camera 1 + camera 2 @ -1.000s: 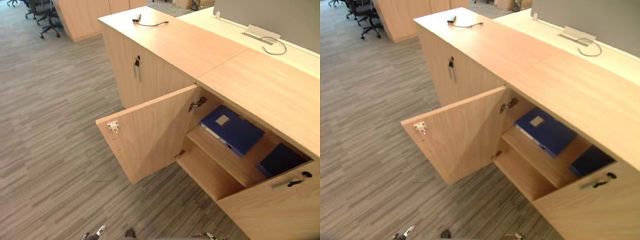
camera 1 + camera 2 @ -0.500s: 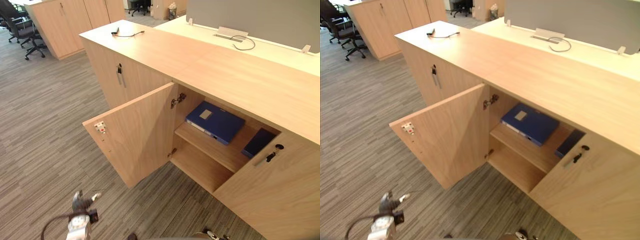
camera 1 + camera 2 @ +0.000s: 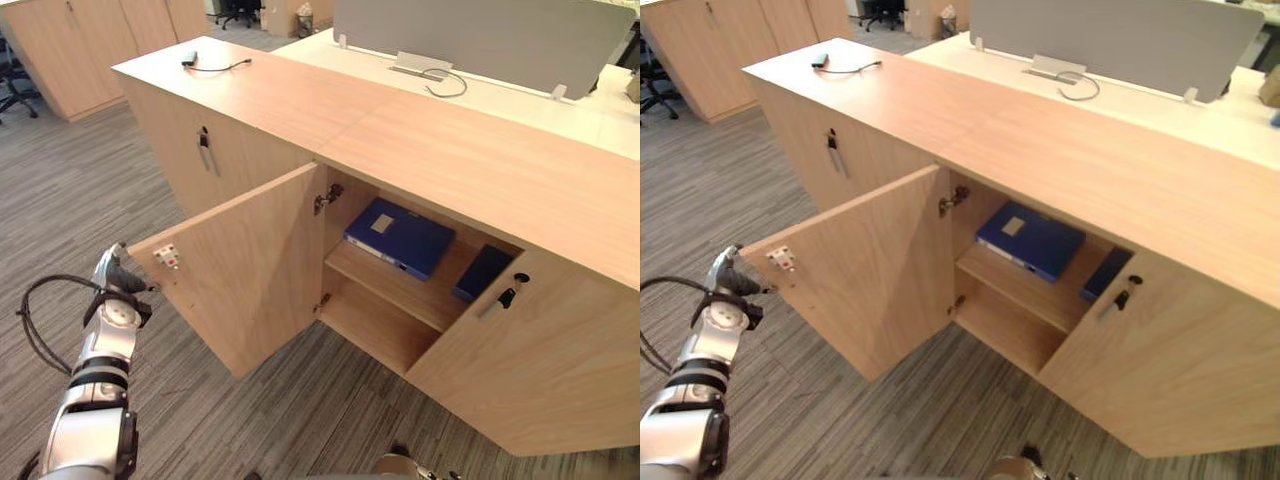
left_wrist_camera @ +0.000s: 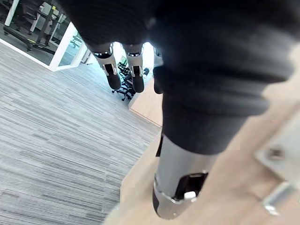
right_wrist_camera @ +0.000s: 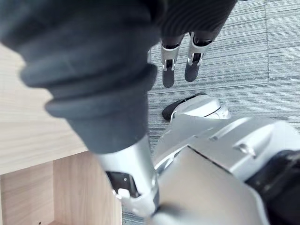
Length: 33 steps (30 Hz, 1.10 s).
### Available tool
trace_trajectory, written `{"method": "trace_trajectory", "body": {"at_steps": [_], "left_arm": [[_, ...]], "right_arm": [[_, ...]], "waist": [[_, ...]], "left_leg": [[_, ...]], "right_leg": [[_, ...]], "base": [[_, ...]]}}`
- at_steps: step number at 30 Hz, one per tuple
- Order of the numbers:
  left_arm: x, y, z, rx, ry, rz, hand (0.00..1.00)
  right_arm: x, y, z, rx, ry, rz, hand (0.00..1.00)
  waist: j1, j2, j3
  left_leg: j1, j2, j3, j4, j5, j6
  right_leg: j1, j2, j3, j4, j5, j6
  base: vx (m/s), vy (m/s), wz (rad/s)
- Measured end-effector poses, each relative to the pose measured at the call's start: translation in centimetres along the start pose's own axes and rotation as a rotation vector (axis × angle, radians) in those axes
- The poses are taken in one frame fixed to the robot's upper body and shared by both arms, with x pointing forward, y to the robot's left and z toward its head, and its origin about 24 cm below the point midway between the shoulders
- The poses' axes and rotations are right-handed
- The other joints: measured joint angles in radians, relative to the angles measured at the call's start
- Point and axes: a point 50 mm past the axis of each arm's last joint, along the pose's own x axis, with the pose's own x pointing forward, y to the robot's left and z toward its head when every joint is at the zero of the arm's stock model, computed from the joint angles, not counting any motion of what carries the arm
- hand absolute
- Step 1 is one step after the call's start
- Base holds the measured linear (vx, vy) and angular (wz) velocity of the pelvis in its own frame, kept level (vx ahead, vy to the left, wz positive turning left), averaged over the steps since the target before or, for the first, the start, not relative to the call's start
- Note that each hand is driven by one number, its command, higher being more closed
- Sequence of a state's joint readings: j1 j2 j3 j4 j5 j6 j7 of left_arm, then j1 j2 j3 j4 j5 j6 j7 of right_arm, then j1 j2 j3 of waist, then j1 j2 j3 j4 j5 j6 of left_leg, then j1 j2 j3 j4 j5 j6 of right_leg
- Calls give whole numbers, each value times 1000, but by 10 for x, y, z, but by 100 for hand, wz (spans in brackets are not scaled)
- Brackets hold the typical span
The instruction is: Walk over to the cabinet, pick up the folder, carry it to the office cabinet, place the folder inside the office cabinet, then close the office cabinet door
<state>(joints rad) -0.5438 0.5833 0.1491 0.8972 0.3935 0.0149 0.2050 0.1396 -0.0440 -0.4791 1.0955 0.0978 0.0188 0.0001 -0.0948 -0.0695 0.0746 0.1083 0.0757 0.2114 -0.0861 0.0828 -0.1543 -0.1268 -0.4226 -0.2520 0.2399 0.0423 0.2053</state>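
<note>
Left eye view: folder point(image 3: 398, 236) lies inside the open cabinet point(image 3: 455, 160).

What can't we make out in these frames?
- Second blue item beside the folder: eye views, partly hidden by the shut door and the cabinet top.
- Left hand at the edge of the open door: contact unclear, since it is small in the eye views and its cover blocks the wrist view.
- Dark object with a cable on the cabinet top: too small to identify.
</note>
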Motion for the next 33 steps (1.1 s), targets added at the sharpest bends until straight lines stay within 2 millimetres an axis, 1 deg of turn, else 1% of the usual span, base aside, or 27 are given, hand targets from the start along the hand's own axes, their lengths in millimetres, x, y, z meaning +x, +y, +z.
{"method": "trace_trajectory", "body": {"at_steps": [1, 2, 4, 8, 11, 13, 15, 17, 20, 21, 22, 23, 24, 25, 27, 28, 29, 30, 31, 32, 33], "left_arm": [[2, 0, 3, 3, -2, -1, 0], [6, 5, 3, 10, 23, 6, 0], [9, 7, 3, 31, 39, -3, 0], [13, 12, 9, 73, 37, -5, 0], [13, 10, 14, 82, 23, -9, 0], [13, 8, 23, 86, -7, -9, 0], [8, -1, 32, 78, -55, -25, 0], [2, -7, 36, 75, -102, -33, 0], [-14, -18, 38, 76, -172, -52, 0], [-27, -25, 37, 79, -225, -73, 0], [-33, -29, 37, 69, -248, -88, 0], [-46, -40, 34, 44, -282, -133, 0], [-62, -55, 28, -11, -296, -209, 0], [-72, -64, 23, -40, -294, -257, 0], [-116, -102, 1, -106, -263, -479, 0], [-127, -113, -4, -126, -248, -552, 0], [-150, -129, -4, -193, -256, -652, 0], [-160, -136, -1, -237, -259, -692, 0], [-181, -148, -2, -337, -229, -770, 0], [-200, -157, -7, -439, -170, -820, 0], [-212, -162, -13, -480, -125, -863, 0]], "right_arm": [[0, -1, -1, -1, 3, 0, 0], [-1, -3, -5, 0, 11, 2, 0], [-3, -8, -12, -1, 28, -3, 0], [-7, -18, -28, -1, 73, -24, 0], [-9, -18, -38, -14, 107, -20, 0], [-10, -17, -44, -11, 127, -22, 0], [-11, -13, -48, -6, 141, -18, 0], [-11, -13, -49, -6, 141, -24, 0], [-11, -12, -49, -6, 144, -31, 0], [-11, -12, -50, -6, 145, -36, 0], [-11, -12, -50, -6, 147, -38, 0], [-11, -13, -51, -8, 150, -41, 0], [-12, -13, -51, -11, 155, -43, 0], [-12, -14, -52, -11, 159, -45, 0], [-12, -14, -52, -18, 160, -46, 0], [-12, -14, -51, -24, 159, -45, 0], [-11, -14, -50, -41, 157, -44, 0], [-12, -15, -51, -52, 159, -45, 0], [-11, -17, -50, -62, 156, -47, 0], [-12, -21, -50, -75, 157, -49, 0], [-12, -21, -50, -83, 159, -44, 0]], "waist": [[-1, -1, 0], [-2, -5, 4], [-7, -8, 6], [-5, -17, 10], [-5, -18, 9], [2, -23, 10], [19, -34, 10], [30, -43, 8], [34, -56, 1], [41, -61, -3], [46, -63, -4], [55, -65, -9], [59, -64, -19], [59, -63, -24], [60, -59, -28], [59, -60, -28], [59, -58, -29], [60, -54, -31], [60, -44, -43], [64, -37, -52], [69, -38, -53]], "left_leg": [[5, 1, 3, 0, -1, -1], [16, 2, 10, 0, -4, -3], [21, 5, 15, 0, -5, -3], [15, 11, 16, -1, -5, -4], [6, 15, 9, -1, -5, -9], [-4, 17, -1, -1, 0, -10], [-6, 17, -7, -1, 9, -10], [-7, 14, -10, -1, 9, -10], [-8, 9, -23, -1, 9, -9], [-8, 7, -25, -1, 9, -9], [-8, 7, -26, -1, 9, -10], [-9, 7, -28, -1, 6, -12], [-12, 8, -31, -1, 5, -14], [-13, 8, -32, -1, 5, -14], [-10, 16, -23, -1, 3, -17], [-6, 19, -17, -1, 3, -17], [5, 28, 3, -1, 0, -21], [8, 34, 12, -2, -4, -27], [14, 49, 35, -6, -10, -35], [25, 72, 74, -6, -18, -45], [36, 88, 109, -6, -23, -52]], "right_leg": [[1, -1, -6, 3, 0, 0], [2, -3, -18, 13, 0, -2], [-4, -3, -23, 18, -2, -6], [-23, -14, -56, 41, -12, -29], [-26, -17, -77, 46, -15, -31], [-28, -18, -90, 47, -14, -32], [-27, -22, -100, 54, -11, -28], [-25, -28, -109, 61, -11, -28], [-12, -38, -131, 61, -10, -28], [-8, -40, -136, 58, -10, -28], [-6, -41, -138, 54, -10, -28], [-3, -41, -145, 48, -10, -28], [0, -40, -152, 43, -9, -28], [0, -39, -154, 42, -9, -28], [0, -31, -155, 38, -5, -34], [-1, -27, -155, 39, -2, -38], [-4, -18, -155, 42, 4, -46], [-9, -12, -160, 43, 4, -52], [-16, -16, -226, 46, -11, -108], [-14, -29, -334, 63, -14, -159], [-13, -35, -393, 73, 0, -184]], "base": [[-25, 13, -18], [-27, 10, -14], [-43, 4, -9], [-44, -19, -1], [-14, -29, 9], [-8, -27, 13], [-2, -19, 9], [5, -2, 8], [-2, 6, 13], [-13, 13, 9], [-24, 13, 6], [-22, 8, 8], [-19, 5, 8], [0, 0, 0], [-8, -4, -11], [-11, -8, -31], [-10, -6, -35], [-19, -15, -59], [-10, -11, -83], [20, -7, -115], [47, -10, -140]]}}
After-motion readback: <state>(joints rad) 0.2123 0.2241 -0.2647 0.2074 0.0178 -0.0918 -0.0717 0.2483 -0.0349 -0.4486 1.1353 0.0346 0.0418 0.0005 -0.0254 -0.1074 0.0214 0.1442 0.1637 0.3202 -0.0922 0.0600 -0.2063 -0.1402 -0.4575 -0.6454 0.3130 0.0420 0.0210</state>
